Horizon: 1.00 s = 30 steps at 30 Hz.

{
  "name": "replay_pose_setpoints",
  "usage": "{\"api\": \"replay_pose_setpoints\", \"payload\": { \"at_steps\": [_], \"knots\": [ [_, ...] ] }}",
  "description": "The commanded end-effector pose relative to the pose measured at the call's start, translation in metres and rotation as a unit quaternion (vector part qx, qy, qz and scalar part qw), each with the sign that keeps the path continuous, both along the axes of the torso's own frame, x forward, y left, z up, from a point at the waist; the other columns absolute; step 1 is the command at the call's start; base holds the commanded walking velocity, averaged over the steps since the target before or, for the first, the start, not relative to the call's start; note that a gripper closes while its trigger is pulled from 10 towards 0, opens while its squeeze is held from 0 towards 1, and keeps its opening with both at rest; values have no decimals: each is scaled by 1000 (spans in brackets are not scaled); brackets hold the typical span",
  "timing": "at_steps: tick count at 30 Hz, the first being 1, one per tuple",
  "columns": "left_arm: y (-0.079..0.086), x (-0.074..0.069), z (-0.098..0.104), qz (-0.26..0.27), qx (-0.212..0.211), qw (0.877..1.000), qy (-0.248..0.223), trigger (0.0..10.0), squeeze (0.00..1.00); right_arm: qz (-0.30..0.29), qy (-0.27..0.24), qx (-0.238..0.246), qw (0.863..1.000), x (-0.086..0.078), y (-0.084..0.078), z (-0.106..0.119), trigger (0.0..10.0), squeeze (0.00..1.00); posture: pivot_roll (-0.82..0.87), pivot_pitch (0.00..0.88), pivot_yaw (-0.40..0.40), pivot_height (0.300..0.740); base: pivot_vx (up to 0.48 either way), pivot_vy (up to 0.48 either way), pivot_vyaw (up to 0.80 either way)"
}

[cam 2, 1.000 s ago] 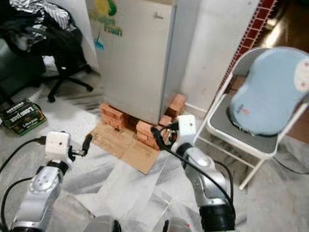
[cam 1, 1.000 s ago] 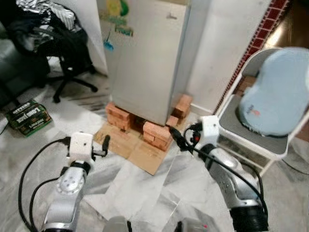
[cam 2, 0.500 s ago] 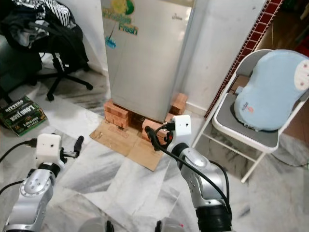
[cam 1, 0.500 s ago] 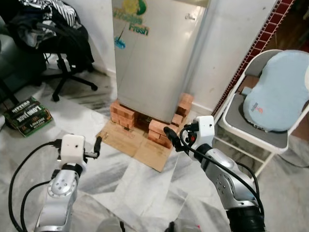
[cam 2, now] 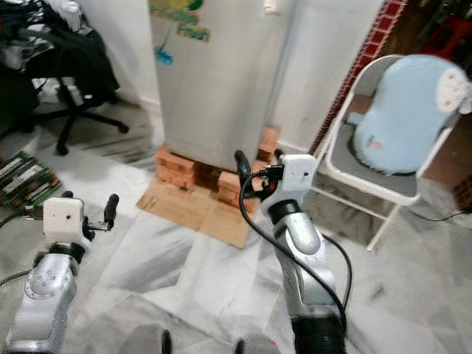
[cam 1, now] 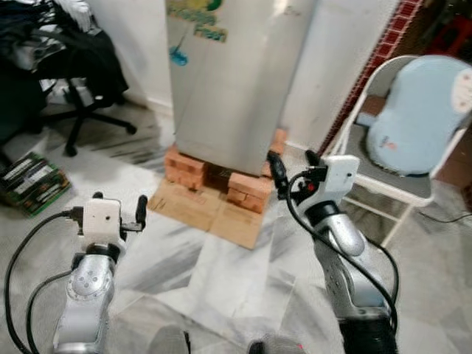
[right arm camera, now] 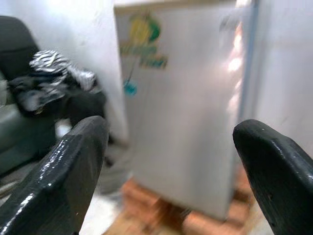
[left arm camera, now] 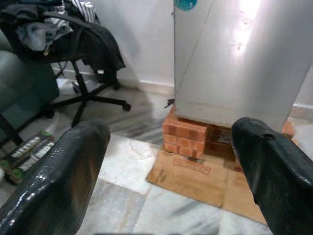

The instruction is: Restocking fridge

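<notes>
Left eye view: upright fridge (cam 1: pixel 228 74), closed door facing robot.

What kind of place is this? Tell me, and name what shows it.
Probably a room in a lived-in home, not a proper kitchen. A silver fridge stands raised on red bricks on a marble floor, an office chair is heaped with clothes, and a folding chair carries a pale blue cushion.

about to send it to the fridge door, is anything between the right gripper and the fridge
Nothing visible stands between them. The right gripper, fingers open, faces the closed fridge across bare floor. The bricks under the fridge and the cardboard lie low, beneath that line.
</notes>
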<state>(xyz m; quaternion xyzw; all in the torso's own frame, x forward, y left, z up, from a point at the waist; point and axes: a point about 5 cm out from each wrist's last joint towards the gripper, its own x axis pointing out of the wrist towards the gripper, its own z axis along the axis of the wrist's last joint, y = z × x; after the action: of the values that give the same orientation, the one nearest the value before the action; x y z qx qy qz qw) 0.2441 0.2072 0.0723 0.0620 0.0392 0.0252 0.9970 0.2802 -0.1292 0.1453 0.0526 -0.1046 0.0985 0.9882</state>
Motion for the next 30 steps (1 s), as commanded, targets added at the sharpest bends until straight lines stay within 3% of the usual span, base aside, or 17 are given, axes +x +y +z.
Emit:
{"api": "replay_pose_setpoints", "payload": {
  "at_steps": [1, 3, 6, 8, 10, 12, 15, 20, 25, 30],
  "knots": [
    [-3, 1, 2, 0, -7, 1000, -11, 10000, 0, -15, -3, -7, 1000, 0, -6, -1, 10000, 0, 26, 103, -44, 740, 0, 0, 0],
    [-2, 1, 1, 16, -5, 1000, -7, 10000, 0, -13, 5, -2, 1000, 1, -6, -7, 10000, 0, 27, 101, -44, 740, 0, 0, 0],
    [-2, 0, -1, 29, -12, 1000, 2, 10000, 0, -20, 1, -54, 998, -2, -3, -24, 10000, 0, 33, 99, -43, 740, 0, 0, 0],
    [-4, -1, -1, 25, -18, 1000, 1, 10000, 0, -27, 20, -62, 998, -2, -2, -34, 10000, 0, 34, 99, -43, 740, 0, 0, 0],
    [-10, 1, 5, 11, -40, 999, -13, 10000, 0, -39, 91, -15, 995, 7, -8, -48, 10000, 0, 36, 106, -47, 740, 0, 0, 0],
    [-13, 4, 12, 6, -40, 999, -33, 10000, 0, -41, 100, 4, 994, 10, -11, -51, 10000, 0, 46, 110, -48, 740, 0, 0, 0],
    [-16, 4, 21, 8, -32, 998, -50, 10000, 0, -37, 101, 2, 994, 8, -10, -56, 10000, 0, 53, 105, -55, 740, 0, 0, 0],
    [-23, 15, 37, -15, -22, 997, -75, 10000, 0, -38, 77, -52, 995, 12, -13, -57, 10000, 0, 53, 94, -80, 740, 0, 0, 0],
    [-24, 27, 33, -13, -36, 997, -65, 10000, 0, -79, 82, -53, 992, 20, -28, -54, 10000, 0, 21, 70, -71, 740, 0, 96, -160],
    [-26, 22, 27, -26, -35, 998, -48, 10000, 0, -93, 77, -40, 992, 16, -30, -54, 10000, 0, 35, 94, -63, 740, 0, 480, -800]
  ]
}}
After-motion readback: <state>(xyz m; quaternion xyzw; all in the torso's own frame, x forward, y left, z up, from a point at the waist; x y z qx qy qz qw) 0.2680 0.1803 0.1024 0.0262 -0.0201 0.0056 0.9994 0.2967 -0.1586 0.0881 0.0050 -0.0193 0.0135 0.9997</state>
